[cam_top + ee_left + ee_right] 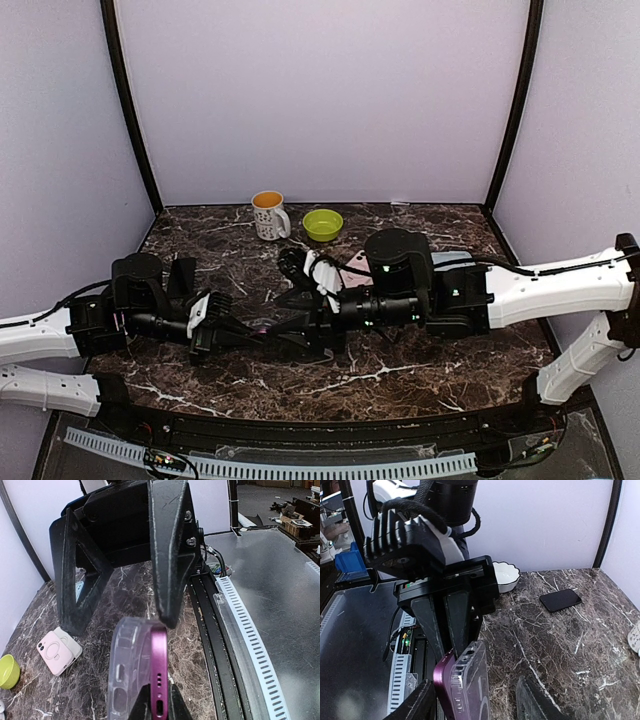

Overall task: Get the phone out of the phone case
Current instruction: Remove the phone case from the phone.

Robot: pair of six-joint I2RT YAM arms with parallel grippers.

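A purple phone stands on edge between the fingers of my left gripper, which is shut on it. A clear phone case still hangs on the phone's back, peeled away along one long side. In the right wrist view the phone and the case sit between the spread fingers of my right gripper. Its left finger is close beside the phone. Its right finger stands apart from the case. From above, both grippers meet at the phone in the table's middle.
A white mug and a green bowl stand at the back. A pink phone lies flat on the marble. A black phone and a white bowl lie farther off. The table's slotted front rail runs close by.
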